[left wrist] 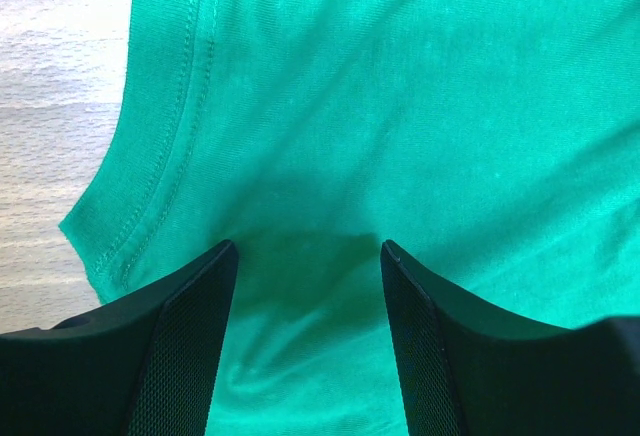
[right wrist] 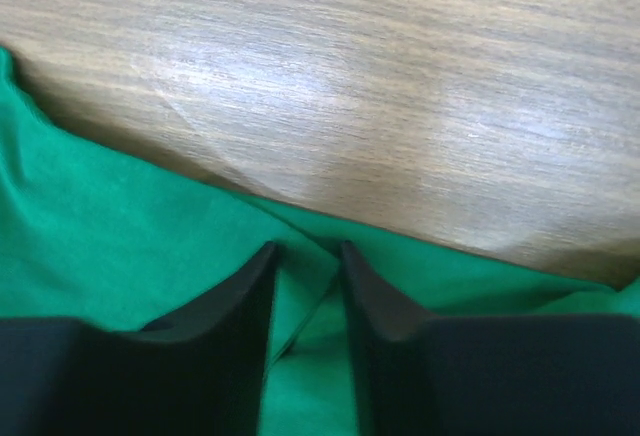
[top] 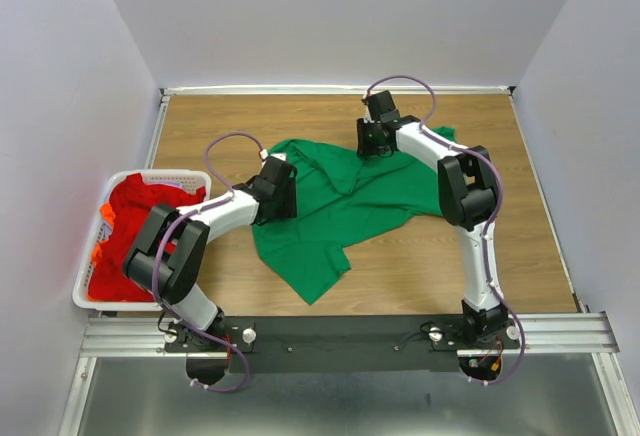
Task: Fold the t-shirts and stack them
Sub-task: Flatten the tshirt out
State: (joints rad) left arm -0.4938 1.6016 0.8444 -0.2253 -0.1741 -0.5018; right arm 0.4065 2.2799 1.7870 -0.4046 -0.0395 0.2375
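A bright green t-shirt [top: 340, 206] lies crumpled and partly spread in the middle of the wooden table. My left gripper [top: 275, 188] is over its left edge. In the left wrist view it [left wrist: 308, 246] is open, its jaws wide apart just above the green cloth [left wrist: 400, 106] beside a stitched hem. My right gripper [top: 375, 138] is at the shirt's far edge. In the right wrist view it [right wrist: 305, 246] is nearly closed, with a fold of the green cloth [right wrist: 100, 236] between the jaws. Red t-shirts [top: 135, 221] with some orange lie piled in the basket.
The white slatted basket [top: 82, 286] stands at the table's left edge, close to the left arm. Bare wood [top: 450, 266] shows to the right of and behind the shirt. White walls close in the left, far and right sides.
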